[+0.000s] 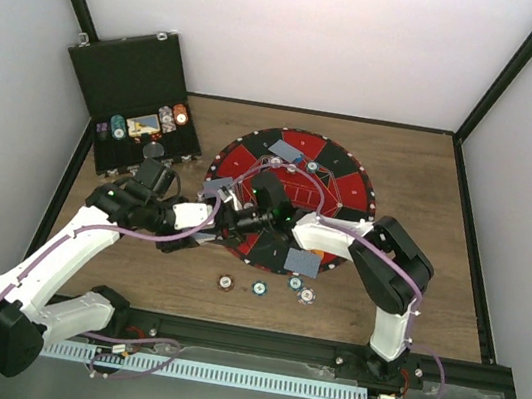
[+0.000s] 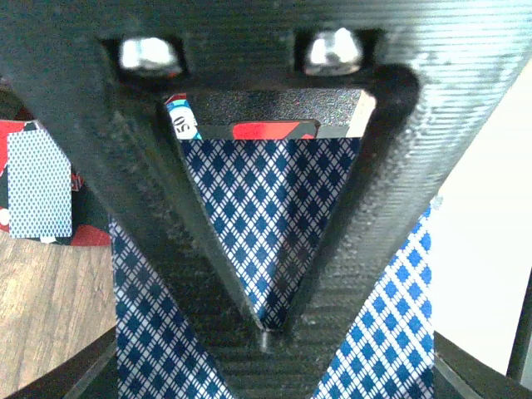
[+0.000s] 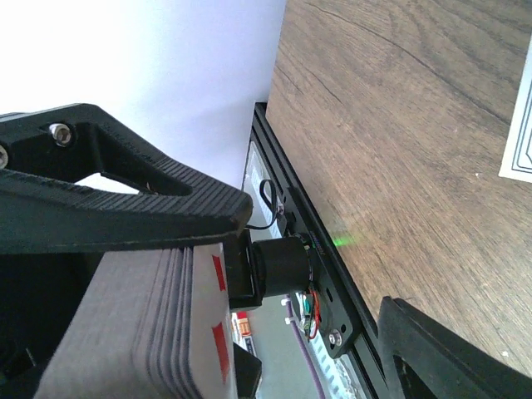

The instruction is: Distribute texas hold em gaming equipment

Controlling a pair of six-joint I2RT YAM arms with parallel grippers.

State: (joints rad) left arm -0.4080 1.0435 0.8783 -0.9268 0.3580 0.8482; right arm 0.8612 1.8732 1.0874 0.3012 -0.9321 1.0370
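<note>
My left gripper (image 2: 266, 332) is shut on blue-checked playing cards (image 2: 266, 216) that spread past both fingers. In the top view it (image 1: 208, 216) hovers at the left rim of the round mat (image 1: 349, 187). My right gripper (image 1: 236, 217) faces it closely. In the right wrist view its jaws (image 3: 316, 262) stand apart, the upper finger (image 3: 166, 208) resting along a grey stack of cards (image 3: 141, 332), the lower finger (image 3: 449, 357) well clear. Single cards (image 1: 289, 149) (image 1: 304, 262) lie on the mat. Several poker chips (image 1: 259, 288) sit in a row on the wood in front of it.
The open black case (image 1: 127, 86) stands at the back left with chips (image 1: 180, 115) and a deck inside. Another card (image 2: 37, 187) lies on the mat's red part. The table's black front rail (image 3: 299, 216) runs below the right gripper.
</note>
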